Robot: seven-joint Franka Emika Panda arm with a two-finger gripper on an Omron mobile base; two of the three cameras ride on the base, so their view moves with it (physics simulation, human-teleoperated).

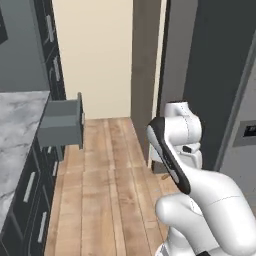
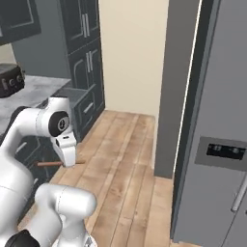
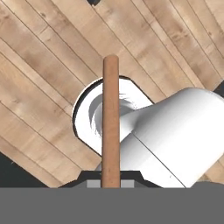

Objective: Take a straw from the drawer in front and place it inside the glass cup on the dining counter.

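My gripper [image 3: 110,183] is shut on the straw [image 3: 110,118], a brownish-orange stick that runs straight up the middle of the hand view over the wooden floor. In the right base view the straw [image 2: 47,164] lies level and pokes out on both sides of the gripper [image 2: 68,162], low beside the cabinet fronts. The drawer [image 1: 61,124], a shallow slate-grey box, stands pulled open from under the marble worktop [image 1: 20,125] at the left, well apart from the arm. The glass cup and the dining counter are out of view.
A tall grey fridge [image 2: 217,144] stands at the right. Dark tall cabinets [image 2: 84,43] stand at the back left, in front of a beige wall. A dark appliance [image 2: 9,79] sits on the worktop. Wooden floor [image 1: 107,170] stretches between cabinets and fridge.
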